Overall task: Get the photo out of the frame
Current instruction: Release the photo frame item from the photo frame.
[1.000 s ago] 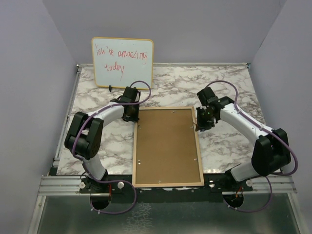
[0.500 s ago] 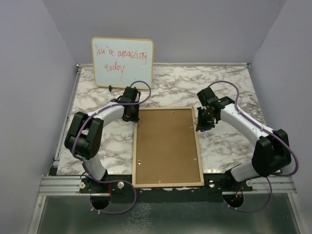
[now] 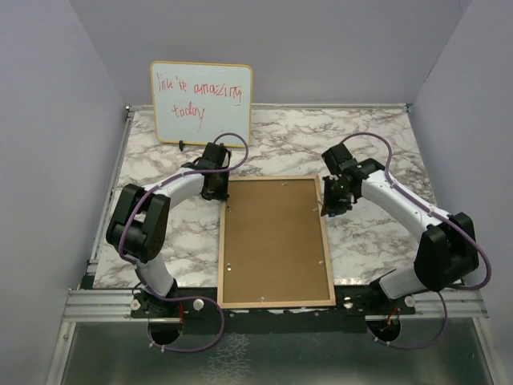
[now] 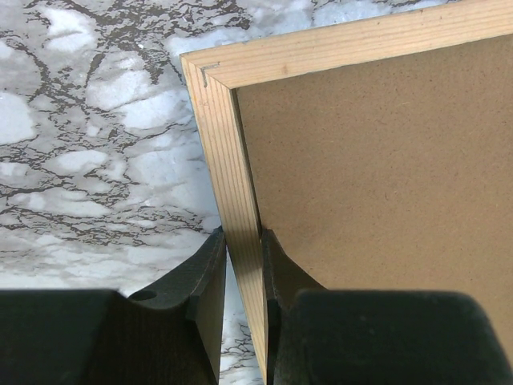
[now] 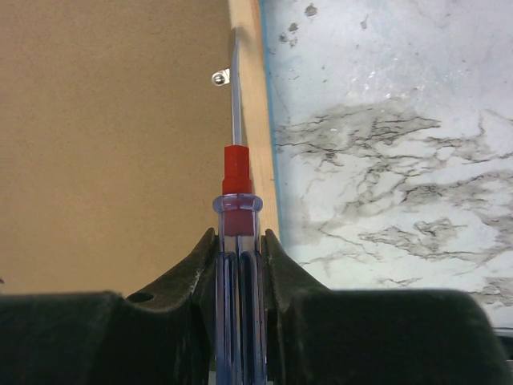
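The frame lies face down on the marble table, its brown backing board up and its pale wood rim around it. The photo is hidden under the board. My left gripper is shut on the frame's left wood rim near the far left corner. My right gripper is shut on a screwdriver with a clear blue handle and red collar. Its metal shaft reaches along the right rim to a small metal tab on the board. A thin blue front edge shows beside the rim.
A small whiteboard with red handwriting stands at the back left. More metal tabs dot the board's edges. The frame's near end overhangs the table's front rail. Purple walls close in both sides.
The right gripper with the screwdriver has shifted very slightly toward the frame's far right corner. The left arm and the frame have not moved.
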Robot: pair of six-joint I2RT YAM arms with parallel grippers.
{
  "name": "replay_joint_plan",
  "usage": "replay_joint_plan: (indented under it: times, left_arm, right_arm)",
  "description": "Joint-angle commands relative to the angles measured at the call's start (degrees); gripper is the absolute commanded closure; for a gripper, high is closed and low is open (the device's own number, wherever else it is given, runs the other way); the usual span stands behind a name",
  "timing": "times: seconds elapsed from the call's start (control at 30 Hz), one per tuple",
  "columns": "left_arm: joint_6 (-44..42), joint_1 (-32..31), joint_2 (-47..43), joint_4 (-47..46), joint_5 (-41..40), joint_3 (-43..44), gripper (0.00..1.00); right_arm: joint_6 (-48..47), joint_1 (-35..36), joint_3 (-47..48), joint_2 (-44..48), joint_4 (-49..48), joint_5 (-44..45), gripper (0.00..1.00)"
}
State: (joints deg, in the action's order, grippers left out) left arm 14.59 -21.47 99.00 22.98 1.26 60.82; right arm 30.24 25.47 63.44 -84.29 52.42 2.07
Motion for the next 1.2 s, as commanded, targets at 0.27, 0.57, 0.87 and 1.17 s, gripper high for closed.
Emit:
replay_joint_plan:
  times: [0.27, 0.57, 0.87, 1.17]
  left_arm:
    - [-0.3, 0.4, -1.2, 2.1, -2.9, -0.6, 1.00]
    - [-0.4, 0.3, -1.1, 2.2, -3.0, -0.5, 1.00]
    - [0.1, 0.4, -0.9, 2.1, -3.2, -0.6, 1.00]
    - [0.0, 0.4, -0.8, 2.1, -2.8, -0.5, 1.00]
  right_arm:
    - [5.0, 2.4, 1.6, -2.9, 2.3, 4.3, 0.99]
    - [5.0, 2.4, 1.0, -3.4, 2.0, 3.2, 0.99]
    - [0.3, 2.4, 1.0, -3.5, 6.6, -1.5, 0.99]
    - [-2.3, 3.4, -0.5, -3.6, 7.0, -7.3, 0.99]
